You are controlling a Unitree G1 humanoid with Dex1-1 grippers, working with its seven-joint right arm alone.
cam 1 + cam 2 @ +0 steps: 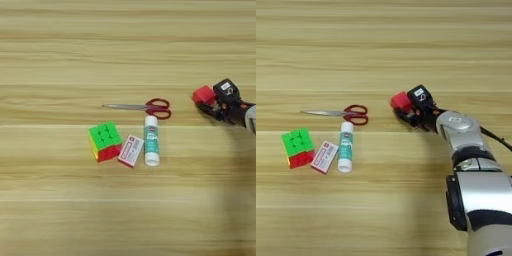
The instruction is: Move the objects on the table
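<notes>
The silver forearm (476,165) comes up from the bottom right corner of the wood-grain surface (125,220) and bends left toward its black pincer (406,111). Nearest the robot on the left lies a cluster of three items: the green, red and yellow puzzle cube (105,141), the small red-and-white flat box (131,150) just beside its right side and lying at a slant, and the white-and-teal glue stick (151,140) lying flat just right of the box, its cap end pointing away from the robot. Just beyond the glue stick, the red-handled scissors (140,106) lie shut with the blades pointing left. Well to the right of the scissors, at about the same depth, the pincer is opening around the plain red cube (400,101), which sticks out at its left tip, apart from the other items.
</notes>
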